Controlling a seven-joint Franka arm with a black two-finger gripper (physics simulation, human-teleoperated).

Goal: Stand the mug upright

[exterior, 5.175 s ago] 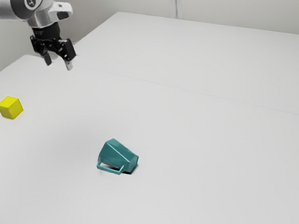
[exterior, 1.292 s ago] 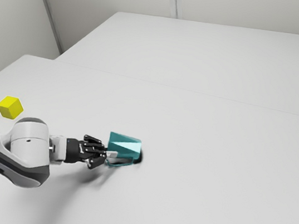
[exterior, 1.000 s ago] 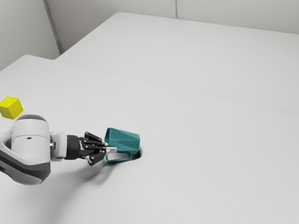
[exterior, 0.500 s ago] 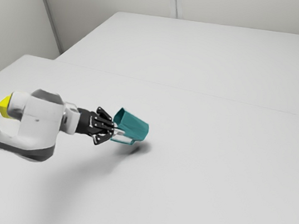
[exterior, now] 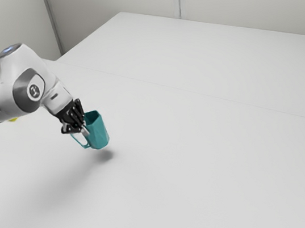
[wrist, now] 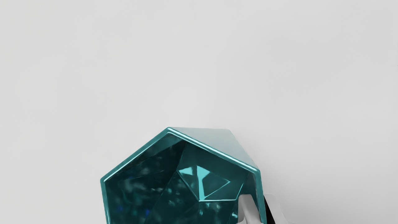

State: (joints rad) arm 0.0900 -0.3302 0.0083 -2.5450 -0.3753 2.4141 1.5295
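Teal mug (exterior: 98, 132): held just above the table (exterior: 198, 190), left of centre in the exterior view; mouth up and tipped toward the left, base lower and to the right.
Change: over the last half second the mug swings from a flatter lean to a steeper one and travels left. For the task, that is progress toward upright; a lean remains to be taken out, and the base is not down.
Gripper (exterior: 85, 130): closed to a narrow gap on the mug's wall, one finger (wrist: 248, 208) inside the mouth, the other (wrist: 276, 210) outside.
Handle (exterior: 80, 140): angular loop on the near left side; partly behind the fingers, so any contact there cannot fairly be ruled out.
Shadow (exterior: 106, 156): soft, apart from the base.
Mug surface: glossy, hard-looking, flat facets; rim (wrist: 135, 154) angular, with bright edges.
Table surface: matte, pale, smooth.
Yellow block (exterior: 12, 120): far left, mostly behind the arm.
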